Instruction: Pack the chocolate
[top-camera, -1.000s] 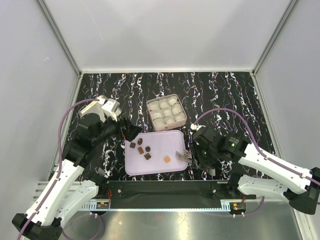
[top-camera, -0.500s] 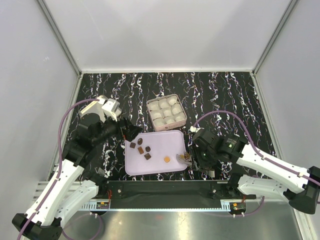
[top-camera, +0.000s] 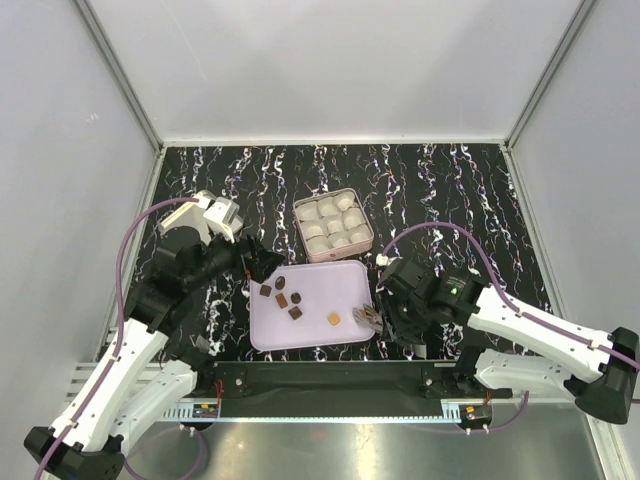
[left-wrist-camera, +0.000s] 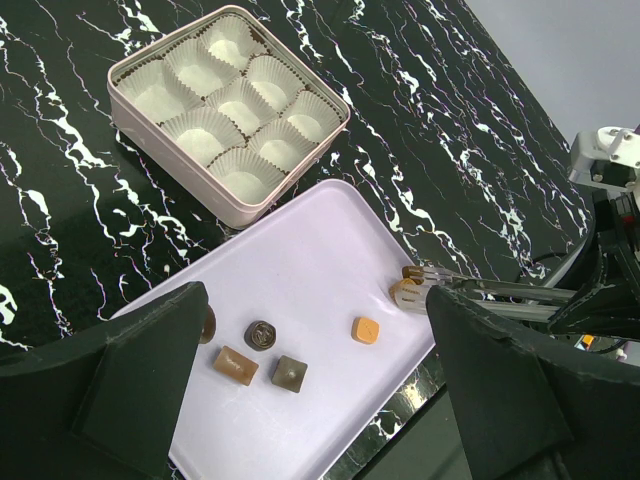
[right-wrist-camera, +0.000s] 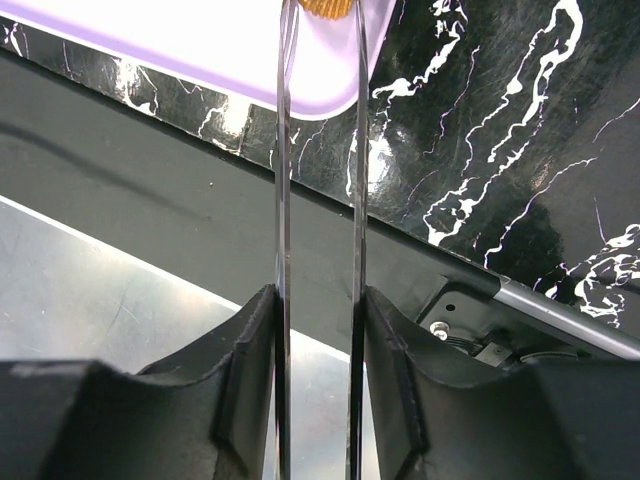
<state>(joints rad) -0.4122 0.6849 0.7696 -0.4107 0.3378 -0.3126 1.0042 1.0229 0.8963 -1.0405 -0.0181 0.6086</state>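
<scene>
Several tiny bite-sized pieces of chocolate (left-wrist-camera: 262, 334) lying loose on a pale lilac tray (left-wrist-camera: 300, 260), none in the tin (left-wrist-camera: 165, 155). Mostly dark brown and squarish, one rounder with a ringed top. A tan block (left-wrist-camera: 234, 364) among them, and an orange piece (left-wrist-camera: 366, 329) alone toward the tray's right near corner.

From the left wrist: six pieces countable, one of them half hidden behind a black finger. Also nine white paper cups (left-wrist-camera: 215, 130) in three rows inside the tin. Left gripper (left-wrist-camera: 318, 292) spread wide above the tray's left side, gripping nothing. Right gripper (left-wrist-camera: 408, 283) low over the tray's right rim, thin blades a narrow gap apart, aimed at the orange piece but short of it — an orange-brown piece seen between them.

From the right wrist alone: both blades running parallel up and out of the picture, tips cut off, the orange-brown piece peeking between them at the very top. Below that, the tray's rounded corner, a black rail and brushed metal.

From above: tray just beside the tin's near side, between the two arms. Black table (top-camera: 450, 190) veined with white, pale grey walls (top-camera: 320, 70), aluminium posts (top-camera: 120, 75) in the corners.
</scene>
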